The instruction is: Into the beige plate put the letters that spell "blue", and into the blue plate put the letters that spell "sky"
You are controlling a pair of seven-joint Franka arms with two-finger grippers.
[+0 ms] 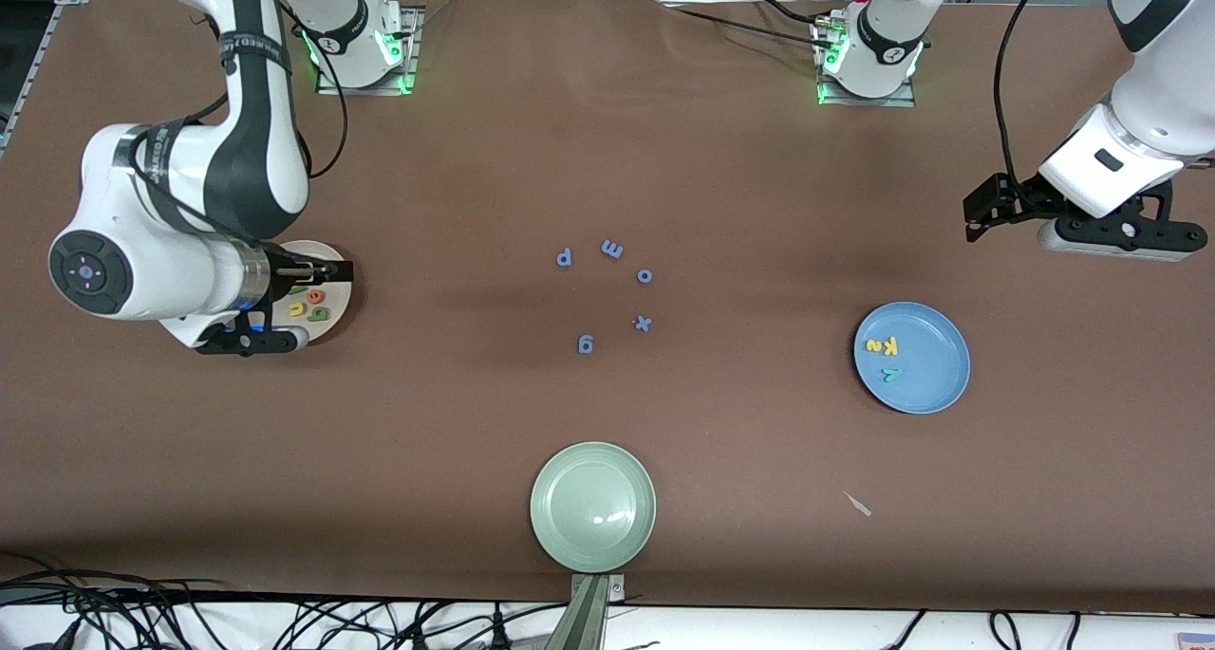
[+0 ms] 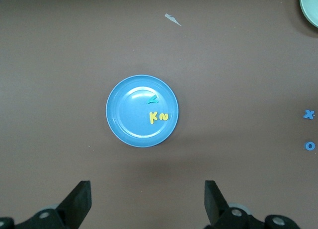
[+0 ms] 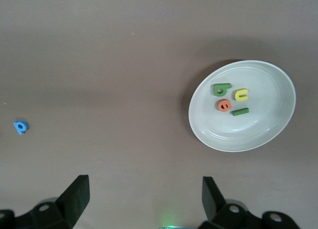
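Letters that spell "blue" (image 3: 230,99) all lie in the beige plate (image 3: 268,134) now: from my seat the right wrist view shows the green b, yellow u, orange e and dark green l clustered together on its floor, so I judge that word done. Going across the front view, the right hand (image 1: 334,272) hangs directly over that plate, its fingers (image 3: 77,196) spread wide with nothing between them, which reads to me as a hand that has no further business there. Toward the middle of the desk (image 1: 607,157), well clear of either hand, the all-blue letters (image 1: 607,294) p, m, o, x and g lie loose in a ring; they belong to neither word, so I would leave them be. The pale green plate (image 1: 593,506) is bare and nearest the front camera, and it needs nothing. The blue plate (image 2: 142,111) sits below and ahead of the left hand (image 2: 146,201) in that wrist view, and the letters that spell "sky" (image 2: 156,112) rest in it, the yellow k and s close together and the teal y just beside. The left hand hovers above bare desk near that plate, likewise spread and empty. A small pale scrap (image 1: 859,505) lies apart on the desk.
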